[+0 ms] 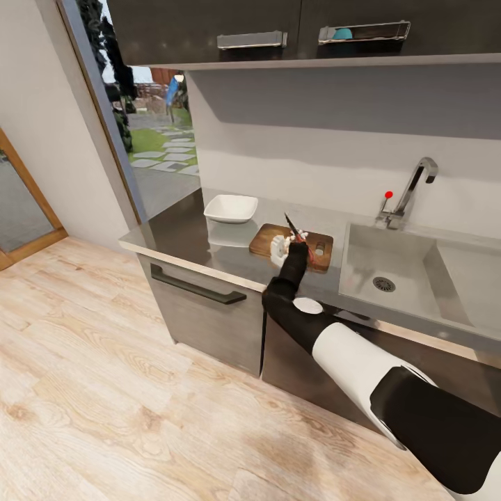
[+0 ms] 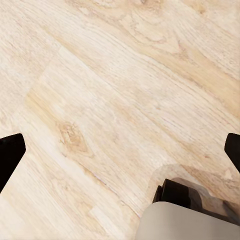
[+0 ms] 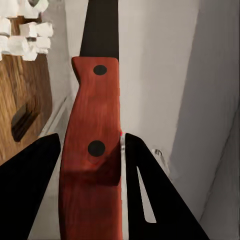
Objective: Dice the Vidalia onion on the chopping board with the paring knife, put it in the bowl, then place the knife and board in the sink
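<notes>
Paring knife [image 3: 92,145] blade [image 3: 100,27] cut off

nothing readable is showing anywhere: no words, labels, brands, numbers or signs.
</notes>
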Controlling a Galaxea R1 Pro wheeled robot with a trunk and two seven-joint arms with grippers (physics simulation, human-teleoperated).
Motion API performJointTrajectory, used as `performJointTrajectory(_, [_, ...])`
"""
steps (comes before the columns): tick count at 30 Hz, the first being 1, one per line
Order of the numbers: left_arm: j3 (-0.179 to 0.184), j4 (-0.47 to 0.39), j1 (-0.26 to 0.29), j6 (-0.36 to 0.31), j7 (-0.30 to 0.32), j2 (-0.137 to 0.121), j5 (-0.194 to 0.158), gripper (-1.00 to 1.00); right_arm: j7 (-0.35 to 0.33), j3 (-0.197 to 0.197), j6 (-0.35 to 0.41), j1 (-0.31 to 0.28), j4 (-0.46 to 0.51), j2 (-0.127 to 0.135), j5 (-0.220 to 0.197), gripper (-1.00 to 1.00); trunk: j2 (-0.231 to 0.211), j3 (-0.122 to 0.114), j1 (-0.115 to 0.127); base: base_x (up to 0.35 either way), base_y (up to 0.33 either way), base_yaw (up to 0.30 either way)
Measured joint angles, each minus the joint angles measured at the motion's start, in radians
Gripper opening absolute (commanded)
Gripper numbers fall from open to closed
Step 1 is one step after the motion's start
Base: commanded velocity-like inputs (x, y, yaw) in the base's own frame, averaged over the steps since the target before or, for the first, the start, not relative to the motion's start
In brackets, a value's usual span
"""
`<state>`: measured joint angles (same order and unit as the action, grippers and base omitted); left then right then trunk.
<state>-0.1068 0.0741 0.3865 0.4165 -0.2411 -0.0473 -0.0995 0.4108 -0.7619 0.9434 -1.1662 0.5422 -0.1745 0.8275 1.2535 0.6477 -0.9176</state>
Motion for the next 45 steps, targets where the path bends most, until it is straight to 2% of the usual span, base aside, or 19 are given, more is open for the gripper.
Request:
performJointTrajectory(3, [0.000, 0.000, 0.000, 0.000, 0.000, 0.000, 0.000, 1.00, -0.002, 0.012, 0.009, 0.000, 0.174, 0.000, 0.006, -1.00, 0.000, 0.000, 0.000, 0.000, 0.000, 0.000])
performJointTrajectory(8, [0.000, 0.000, 0.000, 0.000, 0.000, 0.000, 0.000, 1.00, -0.006, 0.143, 0.034, 0.000, 0.510, 0.000, 0.007, -1.00, 0.000, 0.000, 0.000, 0.000, 0.000, 0.000])
performJointTrajectory(14, [0.000, 0.000, 0.000, 0.000, 0.000, 0.000, 0.000, 1.00, -0.016, 0.194, 0.030, 0.000, 0.561, 0.000, -0.006, -1.00, 0.000, 0.000, 0.000, 0.000, 0.000, 0.000])
performJointTrajectory(16, [0.000, 0.000, 0.000, -0.001, 0.000, 0.000, 0.000, 1.00, -0.087, 0.321, 0.018, 0.000, 0.598, 0.000, -0.020, -1.00, 0.000, 0.000, 0.000, 0.000, 0.000, 0.000])
performJointTrajectory(17, [0.000, 0.000, 0.000, -0.001, 0.000, 0.000, 0.000, 1.00, -0.154, 0.403, 0.004, 0.000, 0.626, 0.000, -0.039, -1.00, 0.000, 0.000, 0.000, 0.000, 0.000, 0.000])
performJointTrajectory(18, [-0.001, 0.000, 0.000, -0.001, 0.000, 0.000, 0.000, 1.00, -0.255, 0.496, -0.010, 0.000, 0.660, 0.000, -0.069, -1.00, 0.000, 0.000, 0.000, 0.000, 0.000, 0.000])
performJointTrajectory(19, [-0.001, 0.000, 0.000, -0.001, 0.000, 0.000, 0.001, 1.00, -0.371, 0.590, -0.020, 0.000, 0.695, 0.013, -0.109, -1.00, 0.000, 0.000, 0.000, 0.000, 0.000, 0.000])
performJointTrajectory(20, [-0.001, 0.000, 0.000, -0.001, 0.001, 0.000, 0.001, 1.00, -0.490, 0.676, -0.025, 0.000, 0.729, 0.036, -0.150, -1.00, 0.000, 0.000, 0.000, 0.000, 0.000, 0.000])
performJointTrajectory(21, [-0.001, 0.000, 0.000, -0.002, 0.002, 0.000, 0.000, 1.00, -0.621, 0.747, -0.028, 0.000, 0.758, 0.064, -0.171, -1.00, 0.000, 0.000, 0.000, 0.000, 0.000, 0.000])
performJointTrajectory(22, [-0.001, 0.000, 0.000, -0.002, 0.004, 0.000, 0.001, 1.00, -0.788, 0.814, -0.029, 0.000, 0.788, 0.104, -0.190, -1.00, 0.000, 0.000, 0.000, 0.000, 0.000, 0.000])
performJointTrajectory(23, [0.000, 0.000, 0.000, -0.003, 0.005, 0.000, 0.000, 1.00, -0.878, 0.842, -0.028, 0.000, 0.799, 0.128, -0.202, -1.00, 0.000, 0.000, 0.000, 0.000, 0.000, 0.000])
performJointTrajectory(24, [0.000, 0.000, 0.000, -0.003, 0.006, 0.000, 0.000, 1.00, -0.957, 0.865, -0.029, 0.000, 0.807, 0.152, -0.209, -1.00, 0.000, 0.000, 0.000, 0.000, 0.000, 0.000])
performJointTrajectory(26, [0.000, 0.000, 0.000, -0.003, 0.007, 0.000, 0.000, 1.00, -1.010, 0.882, -0.030, 0.000, 0.810, 0.168, -0.218, -1.00, 0.000, 0.000, 0.000, 0.000, 0.000, 0.000])
performJointTrajectory(29, [-0.001, 0.000, 0.000, -0.003, 0.008, 0.001, 0.000, 1.00, -1.042, 0.922, -0.032, 0.000, 0.810, 0.176, -0.222, -1.00, 0.000, 0.000, 0.000, 0.000, 0.000, 0.000])
performJointTrajectory(32, [-0.001, 0.000, 0.000, -0.003, 0.008, 0.001, 0.000, 1.00, -1.063, 1.013, -0.032, 0.000, 0.810, 0.179, -0.225, -1.00, 0.000, 0.000, 0.000, 0.000, 0.000, 0.000])
performJointTrajectory(34, [-0.001, 0.000, 0.000, -0.003, 0.008, 0.001, 0.000, 1.00, -1.068, 1.052, -0.032, 0.000, 0.806, 0.180, -0.226, -1.00, 0.000, 0.000, 0.000, 0.000, 0.000, 0.000])
performJointTrajectory(38, [-0.002, 0.000, 0.000, -0.001, 0.008, -0.002, 0.001, 1.00, -1.069, 1.083, -0.033, 0.000, 0.758, 0.186, -0.223, -1.00, 0.000, 0.000, 0.000, 0.000, 0.000, 0.000])
performJointTrajectory(40, [-0.002, 0.000, 0.000, 0.000, 0.007, -0.003, 0.001, 1.00, -1.066, 1.101, -0.043, 0.000, 0.684, 0.214, -0.219, -1.00, 0.000, 0.000, 0.000, 0.000, 0.000, 0.000])
performJointTrajectory(45, [-0.002, 0.000, 0.000, 0.000, 0.005, -0.005, 0.001, 1.00, -1.053, 1.108, -0.055, 0.000, 0.618, 0.230, -0.223, -1.00, 0.000, 0.000, 0.000, 0.000, 0.000, 0.000])
